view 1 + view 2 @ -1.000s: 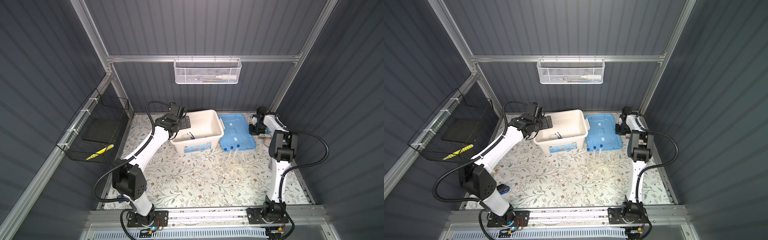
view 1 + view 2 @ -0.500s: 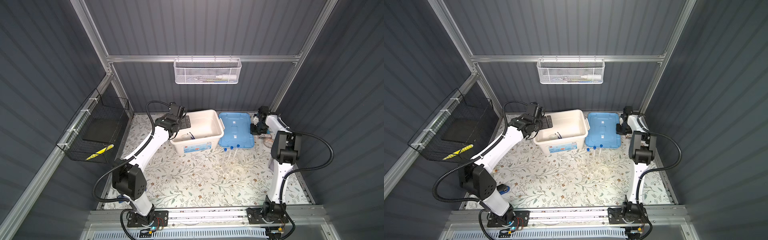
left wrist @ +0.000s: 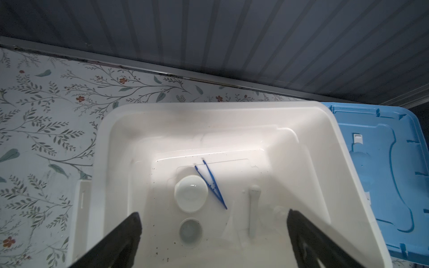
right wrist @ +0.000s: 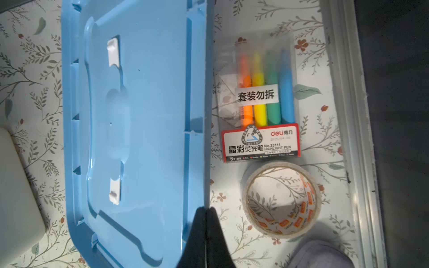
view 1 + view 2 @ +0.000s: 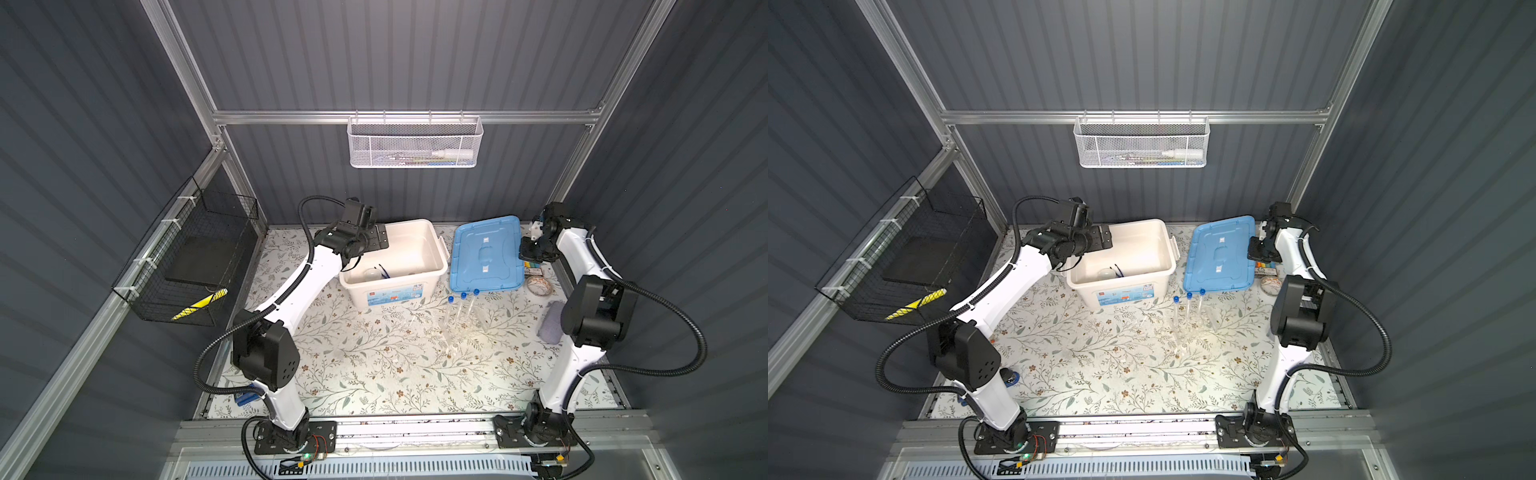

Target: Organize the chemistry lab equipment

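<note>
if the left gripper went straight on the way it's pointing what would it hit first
Probably the inside of the white bin: the open left gripper points down into it, toward the white dish and blue tweezers on its floor. Depth is unclear, so the dish may come first.

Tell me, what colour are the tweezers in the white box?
Dark blue. The tweezers show best in the left wrist view.
</note>
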Available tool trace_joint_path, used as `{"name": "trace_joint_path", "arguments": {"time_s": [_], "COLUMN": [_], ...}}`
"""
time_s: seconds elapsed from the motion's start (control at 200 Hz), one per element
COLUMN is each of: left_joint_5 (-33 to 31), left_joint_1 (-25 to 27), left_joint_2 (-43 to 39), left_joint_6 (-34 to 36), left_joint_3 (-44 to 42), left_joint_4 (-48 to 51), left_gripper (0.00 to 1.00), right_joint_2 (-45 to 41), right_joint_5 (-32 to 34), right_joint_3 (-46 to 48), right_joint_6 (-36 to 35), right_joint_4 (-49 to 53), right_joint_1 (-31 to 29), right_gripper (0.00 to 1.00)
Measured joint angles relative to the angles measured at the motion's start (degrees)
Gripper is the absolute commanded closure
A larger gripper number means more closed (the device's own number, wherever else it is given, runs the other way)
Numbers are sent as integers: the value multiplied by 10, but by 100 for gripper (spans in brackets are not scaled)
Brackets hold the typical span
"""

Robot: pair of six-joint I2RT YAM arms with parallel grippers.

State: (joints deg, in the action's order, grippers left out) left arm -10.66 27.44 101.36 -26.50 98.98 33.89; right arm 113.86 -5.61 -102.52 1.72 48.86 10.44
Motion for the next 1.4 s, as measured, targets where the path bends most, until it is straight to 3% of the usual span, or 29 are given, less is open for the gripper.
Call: {"name": "trace_joint_path", "arguments": {"time_s": [0.66, 0.825, 1.076, 1.401], "left_joint_5": [146, 152, 147, 132], "left_joint_1": [39, 41, 41, 41], "left_joint_2": [99, 100, 96, 70], "left_joint_6": [-3, -5, -7, -18], "left_joint_3": [120, 123, 98, 37], "left_joint_4": [-6, -6, -8, -10], "left_gripper": [0, 0, 0, 0], "right_joint_2": [-66, -66, -50, 24], "right_joint_5": [-8, -6, -7, -9], "right_joint_3": [-10, 3, 99, 82], "right_joint_6": [4, 3, 9, 23], "right_joint_4": [43, 43, 16, -13], "right_joint_1": [9, 9, 0, -16], "right_gripper": [100, 100, 100, 100]}}
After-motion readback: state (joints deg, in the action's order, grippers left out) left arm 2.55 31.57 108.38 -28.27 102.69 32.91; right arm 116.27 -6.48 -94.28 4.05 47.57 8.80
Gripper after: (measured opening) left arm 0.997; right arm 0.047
